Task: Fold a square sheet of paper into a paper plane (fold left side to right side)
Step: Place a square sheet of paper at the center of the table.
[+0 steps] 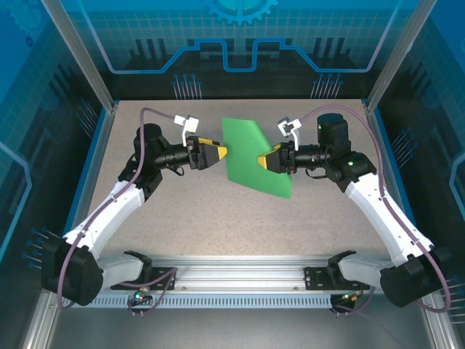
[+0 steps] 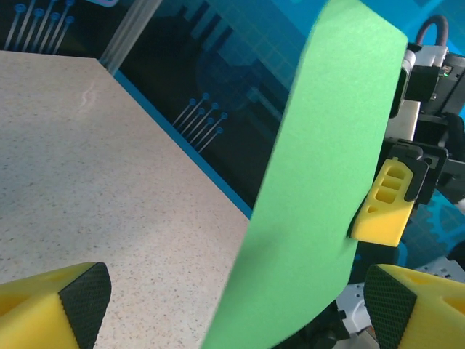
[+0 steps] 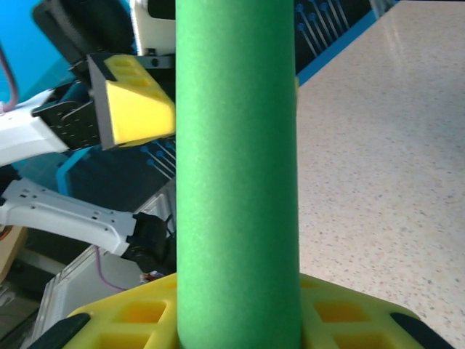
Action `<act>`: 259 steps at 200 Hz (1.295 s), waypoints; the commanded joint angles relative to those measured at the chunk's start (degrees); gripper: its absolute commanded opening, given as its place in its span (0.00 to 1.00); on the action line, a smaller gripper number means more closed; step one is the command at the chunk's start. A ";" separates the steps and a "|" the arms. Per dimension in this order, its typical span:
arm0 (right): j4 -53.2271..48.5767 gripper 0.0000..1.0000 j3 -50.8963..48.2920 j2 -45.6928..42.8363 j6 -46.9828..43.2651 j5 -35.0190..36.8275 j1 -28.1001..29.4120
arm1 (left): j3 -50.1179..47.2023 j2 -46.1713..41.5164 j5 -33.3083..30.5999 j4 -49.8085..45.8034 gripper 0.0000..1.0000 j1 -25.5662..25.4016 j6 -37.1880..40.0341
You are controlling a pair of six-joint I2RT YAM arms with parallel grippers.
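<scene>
- The right fingers (image 3: 138,320) are closed on the square sheet of paper (image 1: 251,153), pinching it at its right edge.
- The left fingers (image 2: 80,305) stand wide apart and hold nothing. They sit at the sheet's left edge, and in the left wrist view the sheet passes between them without touching either pad.
- The sheet is bright green and unmarked, and it is raised and tilted.
- The speckled surface (image 1: 218,218) lies below the sheet, apart from it.

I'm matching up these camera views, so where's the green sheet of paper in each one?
Top external: green sheet centre, slightly above middle.
Left wrist: green sheet right of centre, bottom to top.
Right wrist: green sheet, vertical band through the middle.
Shared landmark: speckled table.
</scene>
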 commanded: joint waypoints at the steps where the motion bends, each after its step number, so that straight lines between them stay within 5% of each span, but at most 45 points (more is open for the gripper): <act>1: 2.72 0.33 0.33 -0.64 1.73 -4.14 -0.31 | 2.64 0.74 4.61 1.93 0.92 -1.38 1.10; 17: 2.85 0.33 0.06 -0.30 1.83 -4.23 -0.41 | 3.10 1.29 5.18 1.78 0.86 -2.33 1.38; 63: 1.43 0.35 -1.06 -0.02 1.19 -0.14 -1.53 | 3.65 1.98 4.11 -0.90 0.30 -3.07 2.86; 90: -0.44 0.41 -1.86 -0.12 0.66 4.12 -2.53 | 3.44 2.10 2.65 -3.54 0.09 -3.11 3.93; 134: -7.57 0.71 -2.86 -0.96 -1.68 20.55 -3.36 | 1.53 4.17 -2.28 -10.34 0.00 -3.12 5.19; 164: -9.39 0.81 -5.30 -0.78 -0.81 29.51 -3.66 | -1.16 8.11 -5.65 -12.05 0.00 -3.11 4.38; 227: -5.60 0.80 -12.87 2.51 5.47 33.58 -3.56 | -2.38 20.16 -12.65 -16.22 0.00 -3.11 4.65; 259: 2.08 0.57 -18.47 7.53 12.07 30.04 -1.97 | -1.02 24.84 -17.58 -20.78 0.00 -3.11 6.38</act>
